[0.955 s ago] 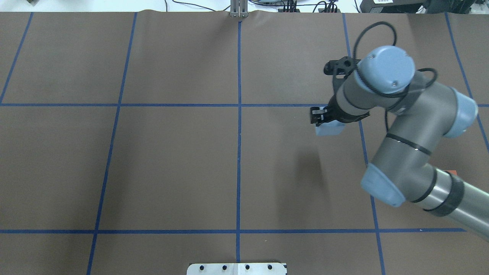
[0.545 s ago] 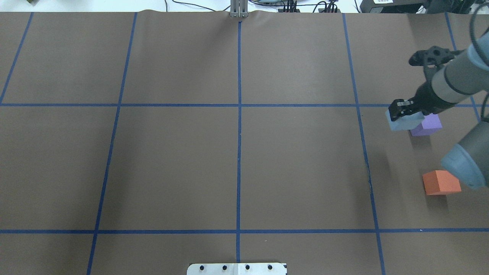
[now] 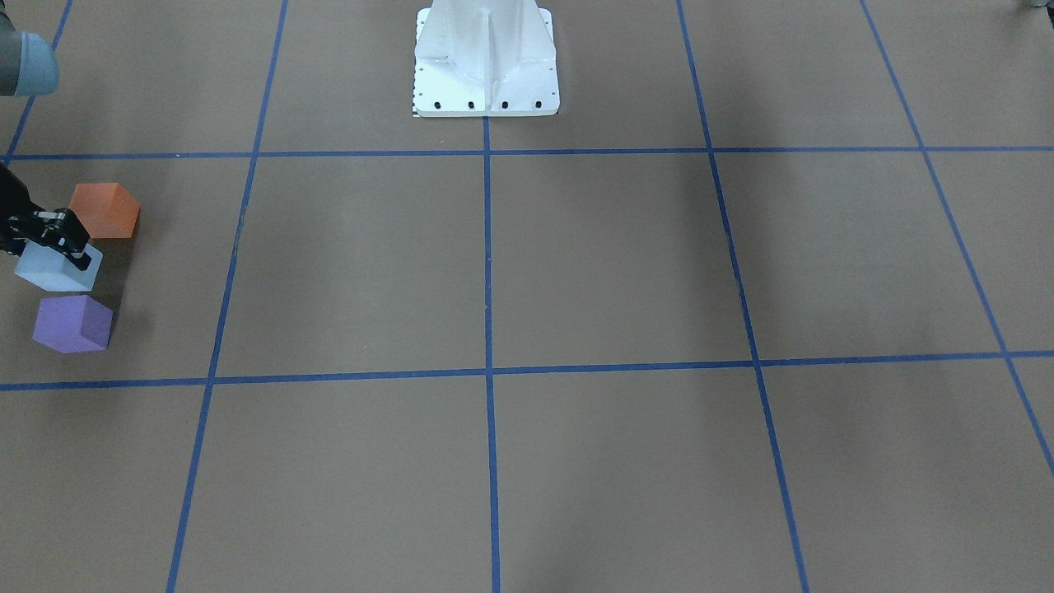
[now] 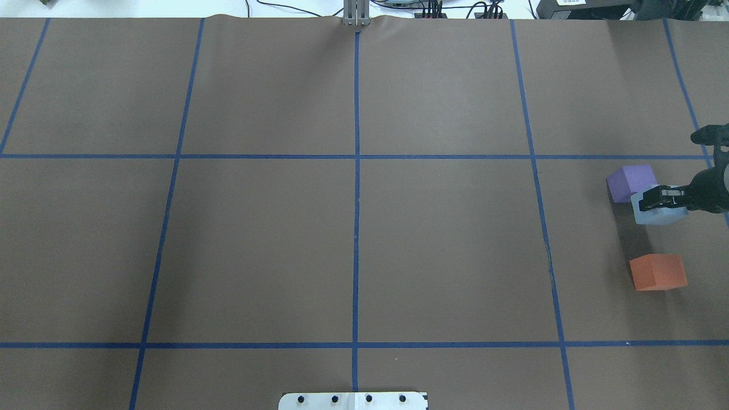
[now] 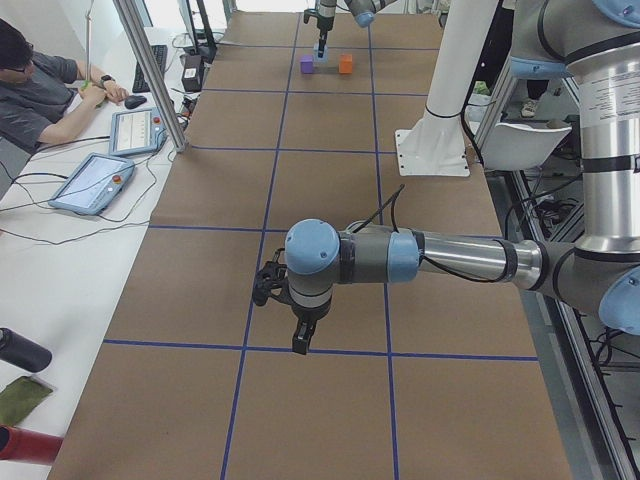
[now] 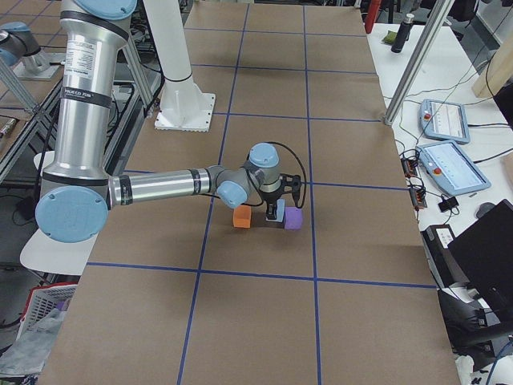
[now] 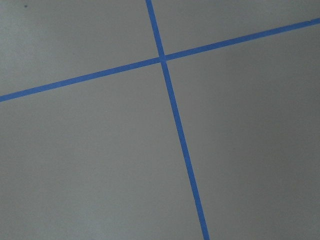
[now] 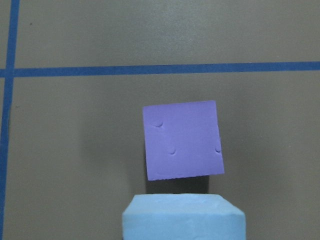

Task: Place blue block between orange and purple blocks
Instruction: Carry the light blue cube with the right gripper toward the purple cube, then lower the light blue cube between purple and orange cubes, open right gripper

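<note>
Well off to the left, the left gripper [image 5: 298, 345] hangs over bare table [image 4: 353, 239], far from all three blocks. It shows only in the side view, so I cannot tell whether its jaws are apart or together, and its wrist camera sees nothing but blue tape lines. The work sits at the table's right end. There the purple block [image 4: 629, 181] is the far one and the orange block [image 4: 658, 272] the near one, so the slot to be filled runs far to near. The right gripper [image 4: 655, 200] is clamped on the blue block [image 4: 660, 215] and holds it in the air above that slot. The blue block is not centred. It hangs just beside the purple block, nearly corner to corner with it and a little to its right, while a clear strip of table separates it from the orange one. The right wrist camera agrees, with the purple block straight ahead, just beyond the blue block's top edge. The blue block does not yet rest on the table. The coming move probably needs a small shift toward the near, orange side, then a straight descent and release without nudging the purple block.
</note>
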`<state>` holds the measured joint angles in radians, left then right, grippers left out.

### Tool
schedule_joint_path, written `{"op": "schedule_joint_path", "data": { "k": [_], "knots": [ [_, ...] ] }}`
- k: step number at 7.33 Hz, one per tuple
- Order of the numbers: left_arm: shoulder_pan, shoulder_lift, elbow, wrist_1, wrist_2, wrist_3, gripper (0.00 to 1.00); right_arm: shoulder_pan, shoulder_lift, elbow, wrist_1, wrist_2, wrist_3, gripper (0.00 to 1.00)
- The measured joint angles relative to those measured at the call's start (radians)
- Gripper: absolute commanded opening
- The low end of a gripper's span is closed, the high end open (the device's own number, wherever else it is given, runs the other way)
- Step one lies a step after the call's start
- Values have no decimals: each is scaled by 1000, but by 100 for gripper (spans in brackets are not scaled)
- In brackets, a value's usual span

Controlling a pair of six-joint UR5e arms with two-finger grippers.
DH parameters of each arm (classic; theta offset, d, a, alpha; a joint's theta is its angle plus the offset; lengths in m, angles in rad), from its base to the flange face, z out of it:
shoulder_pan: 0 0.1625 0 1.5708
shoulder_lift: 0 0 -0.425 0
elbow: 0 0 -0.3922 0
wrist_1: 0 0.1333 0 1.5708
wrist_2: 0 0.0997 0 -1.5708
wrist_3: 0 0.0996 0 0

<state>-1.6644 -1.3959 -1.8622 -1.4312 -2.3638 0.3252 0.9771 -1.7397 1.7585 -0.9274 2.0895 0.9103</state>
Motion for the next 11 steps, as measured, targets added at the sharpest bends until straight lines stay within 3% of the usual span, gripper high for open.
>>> {"op": "schedule_joint_path", "data": {
  "k": [1, 2, 3, 6, 8, 9, 11],
  "knots": [
    [0, 0, 0, 0, 0, 0, 100, -30, -2, -32, 51, -29, 27, 0],
    [0, 0, 0, 0, 0, 0, 100, -66, -5, -47, 80, -59, 49, 25],
    [0, 0, 0, 0, 0, -1, 100, -94, -8, -52, 95, -79, 56, 99],
    [0, 0, 1, 0, 1, -2, 100, -111, -30, -34, 107, -71, -51, 100],
    [0, 1, 1, 0, 1, -2, 100, 28, -44, -10, 78, 69, -208, 100],
    [0, 1, 1, 0, 0, -2, 100, 124, -44, 8, 20, 148, -305, 100],
    [0, 2, 0, 0, 0, -1, 100, 288, -42, 88, -201, 210, -535, 100]
  ]
}}
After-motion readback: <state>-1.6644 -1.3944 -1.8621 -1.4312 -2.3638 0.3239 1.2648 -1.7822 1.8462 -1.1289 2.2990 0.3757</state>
